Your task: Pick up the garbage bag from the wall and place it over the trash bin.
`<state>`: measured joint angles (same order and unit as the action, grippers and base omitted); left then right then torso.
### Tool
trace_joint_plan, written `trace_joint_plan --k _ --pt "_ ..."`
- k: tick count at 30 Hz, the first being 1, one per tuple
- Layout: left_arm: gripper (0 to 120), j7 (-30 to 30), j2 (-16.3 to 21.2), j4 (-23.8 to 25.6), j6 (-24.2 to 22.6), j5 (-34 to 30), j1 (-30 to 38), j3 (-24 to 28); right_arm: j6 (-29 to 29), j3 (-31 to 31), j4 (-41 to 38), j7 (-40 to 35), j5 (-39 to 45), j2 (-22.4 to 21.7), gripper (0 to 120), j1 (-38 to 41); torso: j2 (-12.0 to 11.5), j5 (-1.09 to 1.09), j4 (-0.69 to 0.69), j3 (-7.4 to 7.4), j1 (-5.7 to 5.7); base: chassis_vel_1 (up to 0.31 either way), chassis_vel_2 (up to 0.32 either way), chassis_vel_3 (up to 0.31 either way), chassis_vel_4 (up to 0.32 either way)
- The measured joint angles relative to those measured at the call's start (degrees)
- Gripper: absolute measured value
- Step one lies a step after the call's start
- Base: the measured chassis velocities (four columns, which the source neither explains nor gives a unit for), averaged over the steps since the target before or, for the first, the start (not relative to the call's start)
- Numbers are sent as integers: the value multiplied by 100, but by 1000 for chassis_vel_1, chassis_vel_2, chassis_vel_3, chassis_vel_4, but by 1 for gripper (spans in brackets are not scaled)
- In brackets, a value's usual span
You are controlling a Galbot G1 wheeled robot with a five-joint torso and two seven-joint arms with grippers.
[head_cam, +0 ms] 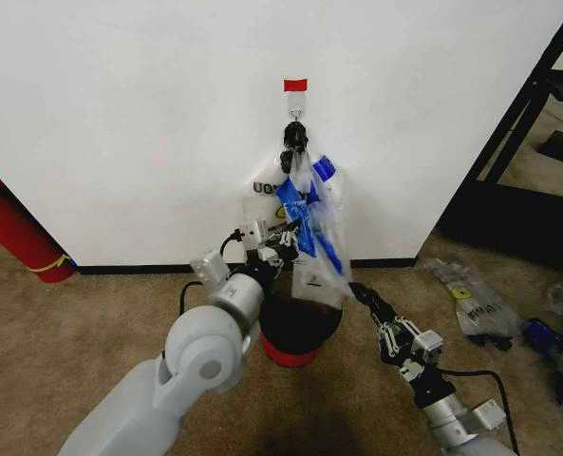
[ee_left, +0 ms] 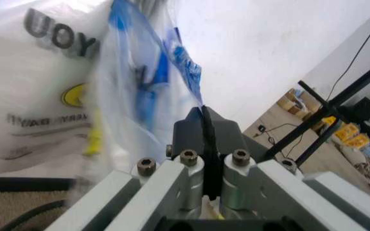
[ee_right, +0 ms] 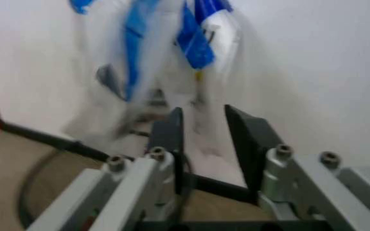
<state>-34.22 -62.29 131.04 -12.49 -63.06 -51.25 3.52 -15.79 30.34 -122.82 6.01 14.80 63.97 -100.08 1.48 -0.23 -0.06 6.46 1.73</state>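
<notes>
A: Right, garbage bag (head_cam: 305,214) — where at?
B: Hangs on the metal hook (head_cam: 295,118) on the wall (head_cam: 148,114), just under the red tape strip (head_cam: 295,85). Drapes down w/ its lower end right above the trash bin (head_cam: 298,332).

A: Looks like?
B: Thin, see-thru plastic, crumpled. Blue patches up near the top, black letters "UO" readable in head view, yellow smiley bit in left wrist view. Black knot or clip where the handles bunch at the hook, can't tell which.

A: Left gripper (head_cam: 283,245)?
B: Up against the bag's lower-middle, over the bin. In left wrist view, pads (ee_left: 194,132) pressed together w/ a thin fold of bag film pinched between. So clamped on the bag.

A: Right gripper (head_cam: 359,293)?
B: Lower, to the robot's right of the bin, pointing toward the bag's bottom edge. Fingers (ee_right: 169,132) apart in right wrist view, gap clear between them, nothing held. Bag hangs ahead of it, blurred.

A: Bin?
B: Small, round, black, red band at base. Sits on carpet (head_cam: 101,323) by the black baseboard (head_cam: 139,270), directly under the bag.

A: Anything else?
B: Red fire extinguisher (head_cam: 15,233) leaning at far left by the wall. More smiley bags (head_cam: 476,299) flat on the floor at right, well apart from the bin.
</notes>
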Motion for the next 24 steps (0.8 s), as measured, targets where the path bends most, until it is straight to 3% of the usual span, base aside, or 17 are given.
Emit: trace_joint_plan --k 5,9,10,14,15,20,22,24 --pt "0 74 -19 110 44 153 -291 -107 560 203 -737 -678 -187 -203 47 -202 0 0 0 0 0 0 0 0 0" --pt "0 77 -54 119 55 204 -347 -105 641 255 -959 -709 -50 -460 54 -146 0 0 -2 0 0 0 0 0 0" --pt "0 77 -77 124 57 229 -378 -95 751 267 -1079 -693 65 -875 64 12 0 1 0 0 0 0 0 0 0" --pt "0 73 -77 115 58 249 -391 -71 866 187 -843 -557 297 -2010 80 720 0 1 1 0 0 0 0 0 0" --pt "0 73 -77 115 58 249 -391 -71 866 187 -843 -557 297 -2010 80 720 0 1 1 0 0 0 0 0 0" --pt "0 56 -127 -131 58 236 -85 178 944 -232 -94 -261 776 -2962 98 2043 0 4 7 2 0 0 0 0 0" --pt "0 48 -223 -284 58 201 155 382 949 -231 12 -215 707 -3186 100 2206 0 -3 -4 1 1 0 0 0 0" --pt "0 32 -267 -324 58 185 221 444 949 -288 83 -158 638 -3312 100 2305 0 -2 -7 1 1 0 0 0 0"
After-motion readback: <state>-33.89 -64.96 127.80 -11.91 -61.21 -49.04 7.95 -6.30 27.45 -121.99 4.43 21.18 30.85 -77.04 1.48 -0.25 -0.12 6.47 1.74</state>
